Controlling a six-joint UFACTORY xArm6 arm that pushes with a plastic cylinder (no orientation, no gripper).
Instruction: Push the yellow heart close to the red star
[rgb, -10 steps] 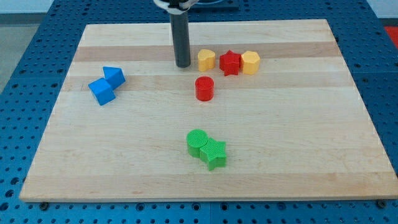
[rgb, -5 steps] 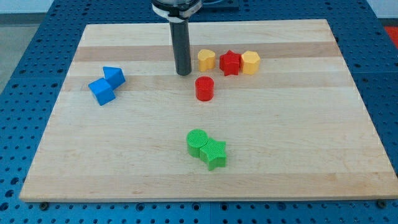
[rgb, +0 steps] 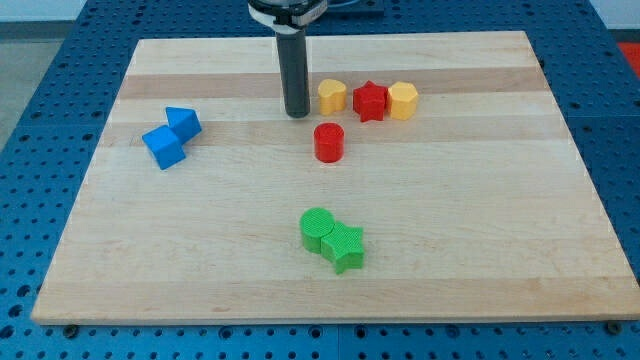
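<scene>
The yellow heart (rgb: 332, 96) sits near the view's top centre, just left of the red star (rgb: 369, 101), almost touching it. A yellow hexagon (rgb: 402, 100) stands against the star's right side. My tip (rgb: 296, 113) rests on the board a short way left of the yellow heart, with a small gap between them. The dark rod rises straight up from the tip to the view's top.
A red cylinder (rgb: 328, 142) stands just below the heart and to the right of my tip. Two blue blocks (rgb: 171, 136) lie at the view's left. A green cylinder (rgb: 317, 227) and green star (rgb: 345, 246) sit together at bottom centre. The wooden board (rgb: 480, 220) lies on a blue pegboard.
My tip has shifted slightly down and right, a little nearer the yellow heart. No block has moved.
</scene>
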